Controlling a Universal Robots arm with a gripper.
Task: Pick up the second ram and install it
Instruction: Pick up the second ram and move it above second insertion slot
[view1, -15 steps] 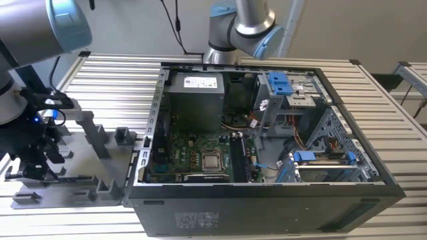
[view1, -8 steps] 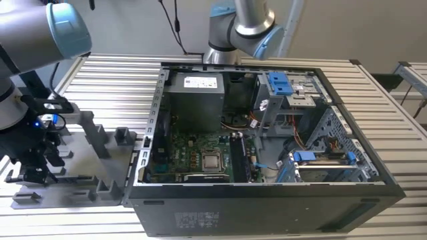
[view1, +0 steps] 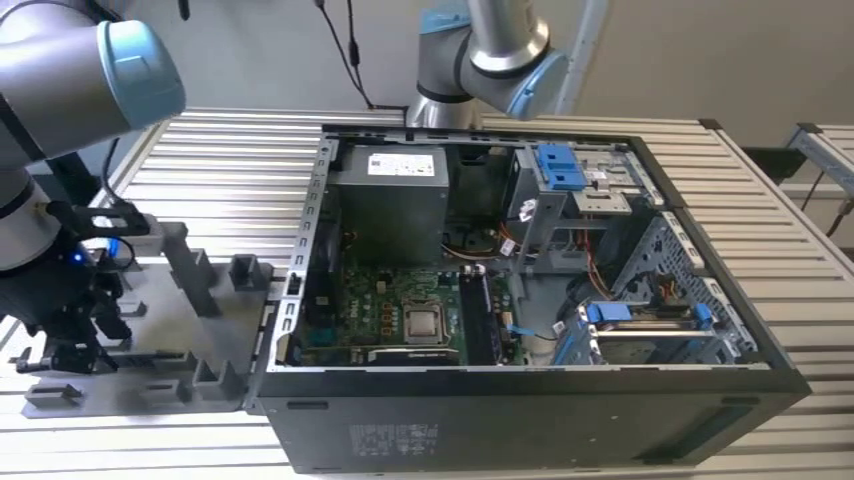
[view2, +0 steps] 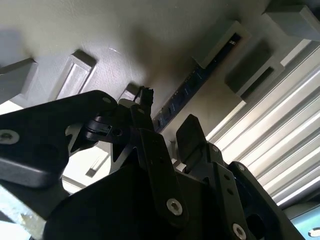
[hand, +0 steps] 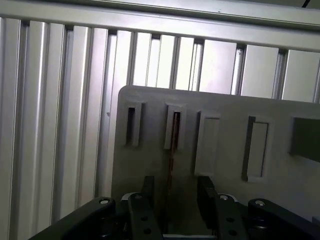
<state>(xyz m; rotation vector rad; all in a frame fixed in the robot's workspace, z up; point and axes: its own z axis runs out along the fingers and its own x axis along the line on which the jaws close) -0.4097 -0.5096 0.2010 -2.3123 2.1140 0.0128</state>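
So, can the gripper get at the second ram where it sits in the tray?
Probably yes. In the first wrist view the gripper is open, one finger on each side of the second ram, which stands on edge in the grey holder tray, and nothing sits between them.

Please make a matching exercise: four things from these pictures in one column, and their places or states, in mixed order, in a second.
1 second ram
2 gripper
3 power-supply box
4 holder tray

A inside the computer case
B open, straddling the ram
C on the slatted table, at the exterior view's left of the case
D on edge in a tray slot

Pairs: 1-D, 2-B, 3-A, 4-C.
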